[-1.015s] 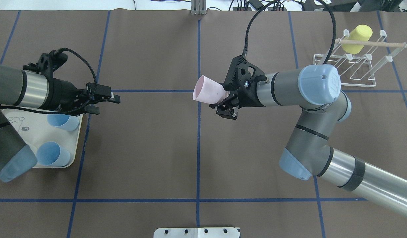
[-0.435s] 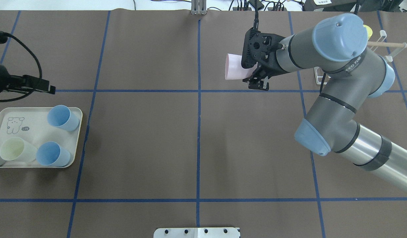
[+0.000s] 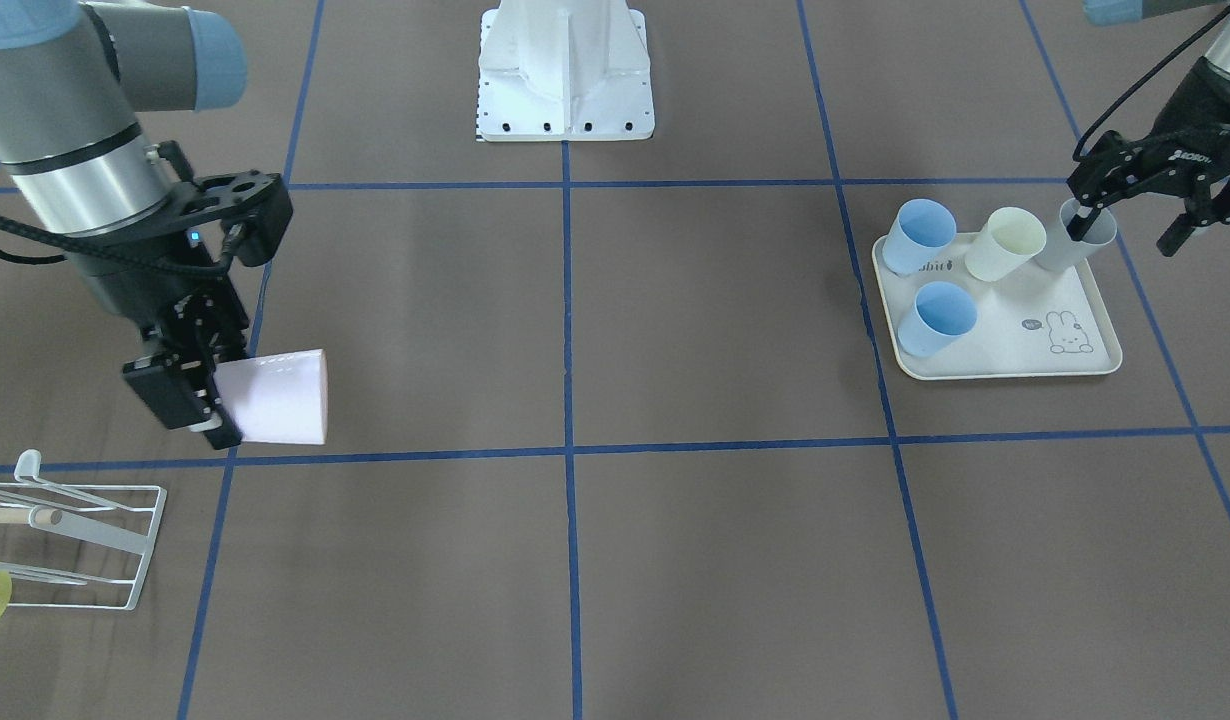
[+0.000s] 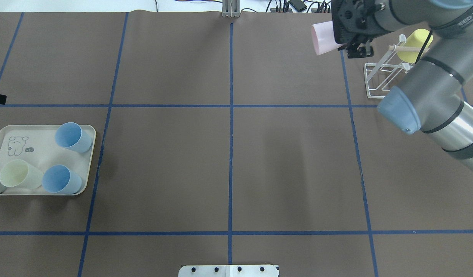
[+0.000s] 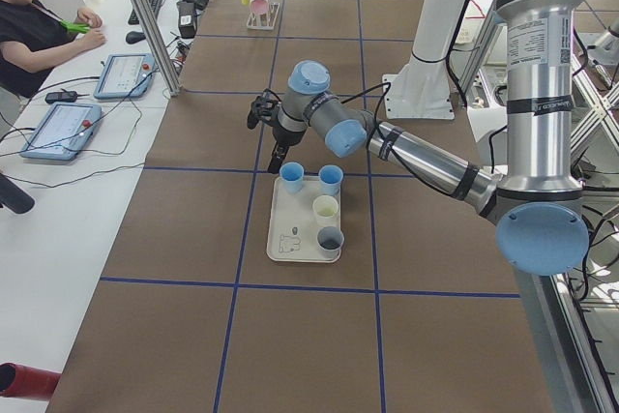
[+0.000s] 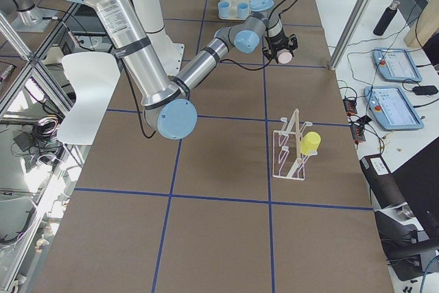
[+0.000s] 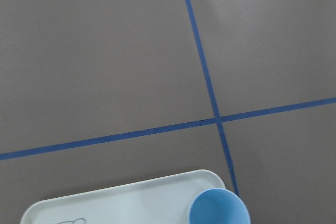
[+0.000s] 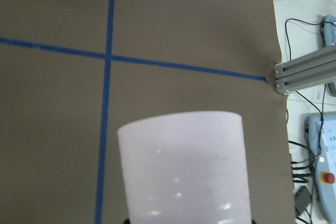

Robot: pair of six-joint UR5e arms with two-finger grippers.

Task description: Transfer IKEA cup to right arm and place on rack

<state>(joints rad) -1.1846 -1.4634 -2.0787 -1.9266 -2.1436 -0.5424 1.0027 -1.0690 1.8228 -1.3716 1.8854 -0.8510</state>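
Brown matting crossed with blue tape lines covers the table (image 4: 163, 173); the right gripper (image 3: 213, 400) pinches the base of a pink cup (image 3: 278, 397) and holds it on its side in the air, mouth turned away from the rack (image 6: 289, 150), near it but apart; a yellow cup (image 6: 309, 143) hangs on the rack; the left gripper (image 3: 1127, 222), jaws spread, hovers over a corner of a tray (image 3: 1015, 350) carrying four cups.

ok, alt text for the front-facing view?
The right gripper holds a pink cup on its side, short of the white wire rack at the view's lower left. At the view's right, the open left gripper hangs near a cream tray carrying four cups.
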